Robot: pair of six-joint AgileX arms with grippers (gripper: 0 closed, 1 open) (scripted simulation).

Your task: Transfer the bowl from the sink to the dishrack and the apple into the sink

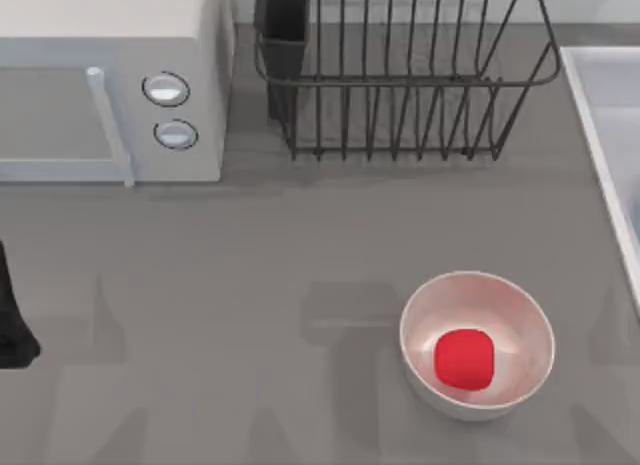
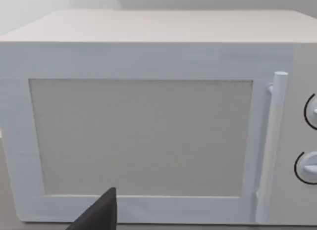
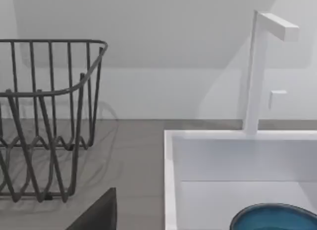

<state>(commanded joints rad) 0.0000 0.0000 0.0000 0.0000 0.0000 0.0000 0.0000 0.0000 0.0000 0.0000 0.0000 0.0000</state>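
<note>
Lower right of top view: apple (image 1: 464, 358) sat inside white bowl (image 1: 478, 343). Blue bowl (image 3: 275, 217) lay in sink (image 3: 171, 180), dishrack (image 1: 400, 75) at upper middle. Left arm (image 1: 12, 315) parked at left edge. Couldn't tell jaw state on either. Risk imo: grabbing white bowl instead, or apple rolling off during pinch.

A grey table (image 1: 250, 285) fills the scene, with soft shadows falling across it. At its far left stands a white microwave (image 1: 110, 75) with two round knobs (image 1: 166, 89) and a bar handle. A plain pale wall (image 3: 163, 57) rises behind.
</note>
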